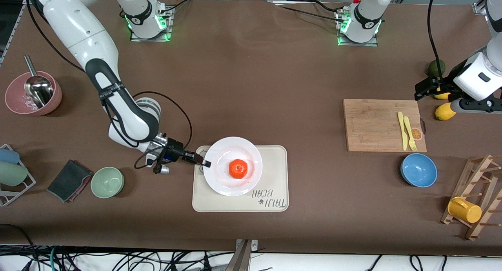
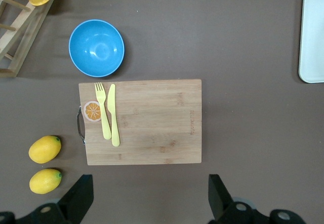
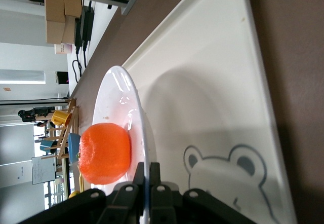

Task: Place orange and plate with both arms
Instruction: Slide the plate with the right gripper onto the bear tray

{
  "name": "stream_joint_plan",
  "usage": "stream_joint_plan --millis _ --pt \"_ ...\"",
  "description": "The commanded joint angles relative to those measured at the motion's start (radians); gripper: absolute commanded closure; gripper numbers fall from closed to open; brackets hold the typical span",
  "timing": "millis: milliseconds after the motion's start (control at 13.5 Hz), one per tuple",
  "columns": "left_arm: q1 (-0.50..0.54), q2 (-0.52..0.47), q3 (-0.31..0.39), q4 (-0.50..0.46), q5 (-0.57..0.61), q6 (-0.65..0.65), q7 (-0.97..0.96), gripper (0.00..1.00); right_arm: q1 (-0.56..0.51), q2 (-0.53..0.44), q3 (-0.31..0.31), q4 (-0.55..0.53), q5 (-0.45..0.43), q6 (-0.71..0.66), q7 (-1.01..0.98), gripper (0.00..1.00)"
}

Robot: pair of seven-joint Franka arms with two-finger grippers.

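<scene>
Brown tabletop, with my right arm pinching a white plate that carries an orange while my left arm waits.

Across the brown table (image 1: pixel 251 79), I see the plate (image 1: pixel 219 182) held above a cream bear-print tray (image 1: pixel 274 177), with the orange (image 1: pixel 238 168) at its middle. My right gripper (image 1: pixel 200 160) is pressed together on the plate's rim at the edge toward the right arm's end of the table; I judge this edge grip is how the plate gets carried or steadied without touching the fruit. My left gripper (image 2: pixel 151 196) hangs spread wide and empty, above the table near a wooden cutting board (image 1: pixel 372 124) and two lemons (image 2: pixel 44 149), so I take its part to be finished or not yet due.
</scene>
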Motion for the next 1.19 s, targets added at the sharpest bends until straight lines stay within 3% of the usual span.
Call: stream_joint_plan --millis 0,297,371,445,594,668,816,890,1113 --pt "-0.002 0.008 -0.004 0.010 0.031 -0.017 0.001 0.00 0.022 0.063 0.005 0.086 -0.044 0.025 0.027 1.00" --pt "-0.004 0.009 -0.004 0.011 0.031 -0.023 0.003 0.00 0.022 0.077 0.003 0.087 -0.046 0.025 0.014 1.00" --pt "-0.002 0.009 -0.004 0.011 0.031 -0.023 0.003 0.00 0.022 0.078 0.002 0.087 -0.047 0.025 0.012 0.94" --pt "-0.002 0.008 -0.004 0.011 0.031 -0.023 0.003 0.00 0.020 0.078 0.000 0.087 -0.047 0.025 0.012 0.82" --pt "-0.002 0.009 -0.004 0.011 0.031 -0.023 0.003 0.00 0.019 0.075 0.000 0.087 -0.047 0.024 0.012 0.68" --pt "-0.002 0.009 -0.004 0.011 0.031 -0.023 0.003 0.00 0.019 0.072 -0.001 0.087 -0.047 0.024 0.012 0.55" --pt "-0.002 0.009 -0.004 0.010 0.031 -0.023 0.003 0.00 0.016 0.051 -0.011 0.087 -0.047 0.021 0.017 0.06" --pt "-0.002 0.009 -0.004 0.011 0.031 -0.023 0.003 0.00 0.014 0.028 -0.023 0.087 -0.049 0.013 0.015 0.00" --pt "-0.002 0.009 -0.004 0.010 0.031 -0.023 0.003 0.00 0.006 -0.078 -0.078 0.032 -0.157 -0.095 0.027 0.00"
